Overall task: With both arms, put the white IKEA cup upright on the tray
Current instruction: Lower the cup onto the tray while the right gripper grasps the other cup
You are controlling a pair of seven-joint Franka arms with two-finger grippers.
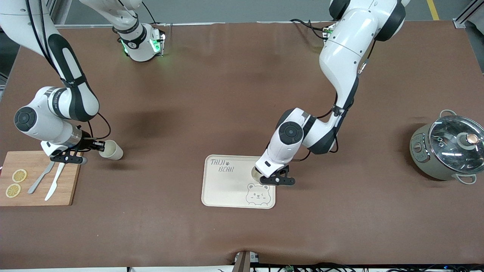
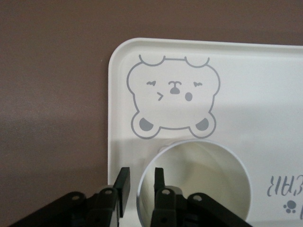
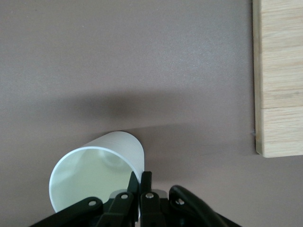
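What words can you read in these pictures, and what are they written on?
"TAIJI BEAR": grey letters on the cream tray, in the corner away from the bear face; the left wrist view shows only part of it, upside down.
The pot has a small panel on its side, too small to read.
The band near the right arm's wrist bears a mark, too small to read.
Nothing else carries readable writing.

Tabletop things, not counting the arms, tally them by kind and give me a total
Cups: 2, one upright on the tray, one upright beside the cutting board
Trays: 1
Cutting boards: 1
Lemon slices: 2
Knives: 2
Lidded pots: 1
Total: 9
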